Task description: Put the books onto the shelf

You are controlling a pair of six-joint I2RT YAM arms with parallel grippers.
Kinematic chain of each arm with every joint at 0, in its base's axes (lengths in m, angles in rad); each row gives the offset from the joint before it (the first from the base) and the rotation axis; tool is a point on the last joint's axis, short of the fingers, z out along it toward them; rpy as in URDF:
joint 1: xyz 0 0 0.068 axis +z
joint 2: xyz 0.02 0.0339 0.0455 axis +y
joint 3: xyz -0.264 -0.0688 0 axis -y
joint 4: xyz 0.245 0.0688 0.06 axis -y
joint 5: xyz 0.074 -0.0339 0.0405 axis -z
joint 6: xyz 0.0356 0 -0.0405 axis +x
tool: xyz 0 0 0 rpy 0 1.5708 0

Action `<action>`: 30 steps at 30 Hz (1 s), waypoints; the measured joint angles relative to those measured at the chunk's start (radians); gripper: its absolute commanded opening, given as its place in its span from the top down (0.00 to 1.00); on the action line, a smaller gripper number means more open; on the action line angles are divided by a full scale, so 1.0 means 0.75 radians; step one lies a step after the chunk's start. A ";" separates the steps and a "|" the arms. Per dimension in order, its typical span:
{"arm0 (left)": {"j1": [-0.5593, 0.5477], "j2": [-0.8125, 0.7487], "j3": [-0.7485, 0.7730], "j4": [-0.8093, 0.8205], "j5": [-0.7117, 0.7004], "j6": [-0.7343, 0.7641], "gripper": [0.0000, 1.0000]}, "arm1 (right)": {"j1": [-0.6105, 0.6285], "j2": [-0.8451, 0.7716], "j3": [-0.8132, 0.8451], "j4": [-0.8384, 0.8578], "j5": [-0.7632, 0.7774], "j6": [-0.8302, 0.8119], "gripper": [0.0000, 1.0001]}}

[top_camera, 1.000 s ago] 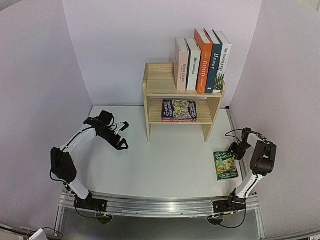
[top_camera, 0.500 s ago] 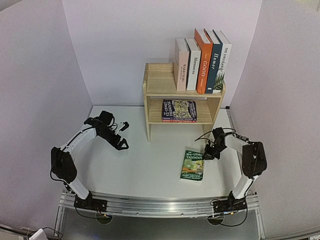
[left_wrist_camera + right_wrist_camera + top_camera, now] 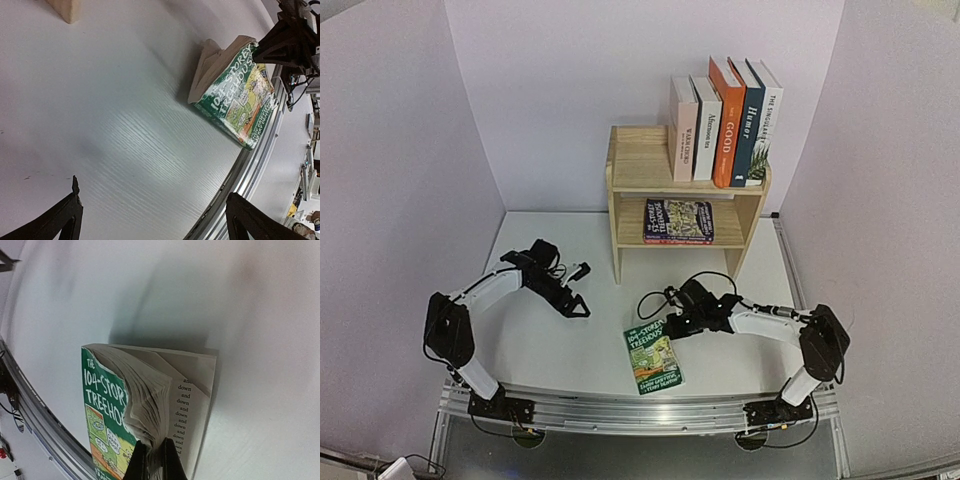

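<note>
Dragged left, the glossy green paperback lies lengthwise near-to-far, fanned pages seemingly clenched in right pincer

Green cover with white lettering and yellow-orange cartoon panels on the book in the black right pincer, cream pages at its tips; far beyond, pale-wood shelf, white, orange, teal upright books.

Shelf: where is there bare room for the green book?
Top tier of the shelf: its left half is bare, between the left side panel and the five upright books, which crowd the right half. Lower tier: the flat stack fills the middle, leaving only slim gaps at each side. The green book likely fits up top.
</note>
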 measured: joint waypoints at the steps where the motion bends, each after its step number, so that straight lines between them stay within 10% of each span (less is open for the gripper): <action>1: -0.032 0.006 -0.023 0.025 0.013 -0.010 0.00 | 0.033 0.004 0.016 0.036 0.015 -0.009 1.00; 14: -0.149 0.162 -0.104 0.269 0.187 -0.142 0.05 | 0.133 0.142 0.240 0.355 -0.041 -0.158 1.00; 25: -0.143 0.188 -0.065 0.208 0.349 -0.138 0.97 | 0.123 0.184 0.289 0.369 -0.088 -0.238 1.00; 27: -0.140 0.175 -0.064 0.192 0.373 -0.134 1.00 | 0.117 0.189 0.294 0.363 -0.072 -0.244 0.84; 30: -0.136 0.146 -0.063 0.192 0.371 -0.139 1.00 | 0.121 0.197 0.327 0.323 -0.005 -0.253 0.29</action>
